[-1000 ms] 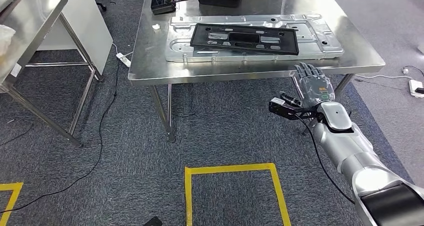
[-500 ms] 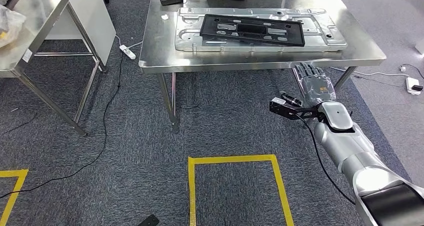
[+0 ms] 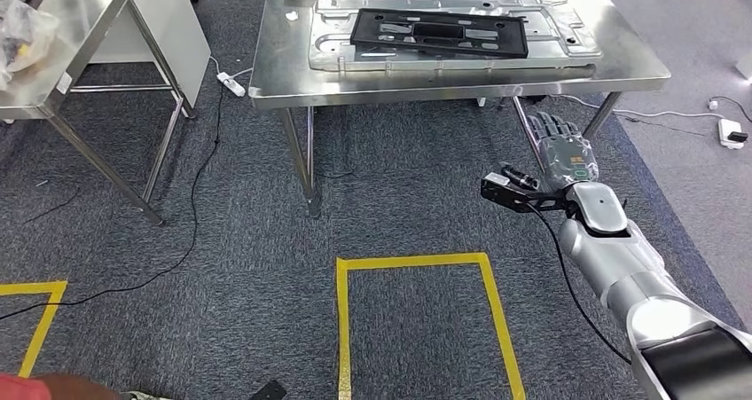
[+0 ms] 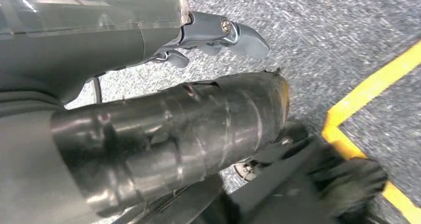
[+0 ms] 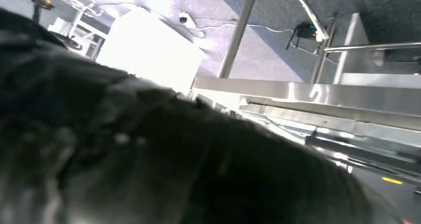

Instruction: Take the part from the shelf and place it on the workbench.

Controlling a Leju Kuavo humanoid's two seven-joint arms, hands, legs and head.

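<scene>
The flat black part lies on a silver pressed-metal panel on top of the steel workbench ahead of me. My right hand is stretched out below and in front of the workbench's near right corner, fingers straight and apart, holding nothing. In the right wrist view the workbench's steel edge runs across behind a dark blur. In the left wrist view my left hand hangs over the carpet, its thumb and a finger apart with nothing between them.
A second steel table with a plastic bag stands at the left beside a white cabinet. Yellow tape marks a square on the carpet. Cables and a power strip lie near the workbench legs.
The whole picture has shifted: the workbench now sits higher and farther off, so the camera has moved back. My right hand keeps its outstretched pose. The black part stays on the panel.
</scene>
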